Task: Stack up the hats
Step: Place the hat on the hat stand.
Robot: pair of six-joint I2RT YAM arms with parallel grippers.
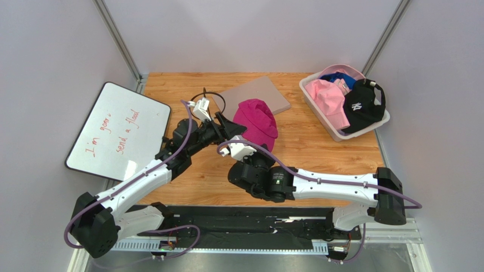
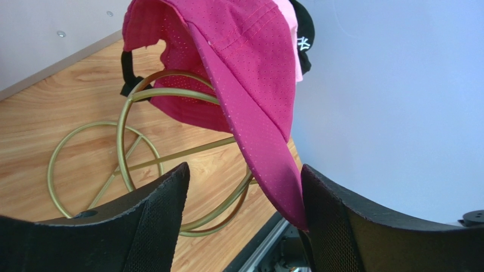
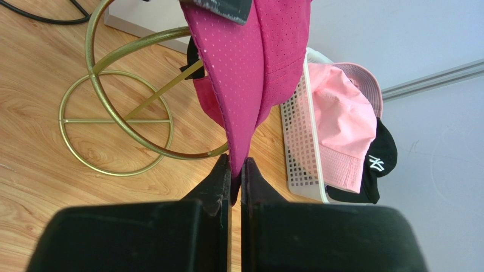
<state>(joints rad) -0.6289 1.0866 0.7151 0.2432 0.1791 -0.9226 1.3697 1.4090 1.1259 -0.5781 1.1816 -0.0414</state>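
Here, the right gripper (image 3: 236, 170) is clenched on the tip of the brim of the magenta baseball cap (image 3: 250, 68), with the fabric pinched between its two flat-pressed fingers. The left gripper (image 2: 244, 170) is held with its jaws spread wide, released. The same brim hangs down between them and appears to brush the inner face of one finger, though contact cannot be confirmed from this angle.

The cap's crown is draped over the upper ring of a gold wire stand (image 3: 119, 120), which is stood on the wooden table (image 1: 318, 153) near its middle.

Toward the far right corner a white mesh basket (image 3: 295, 141) is set. In it a pink hat (image 3: 341, 119), a black cap (image 3: 378, 164) with white lettering and a blue hat (image 1: 341, 76) are piled together.

A whiteboard (image 1: 119, 127) with red handwriting is seen at the table's left edge. A brown board (image 1: 261, 93) is laid flat just behind the magenta cap.
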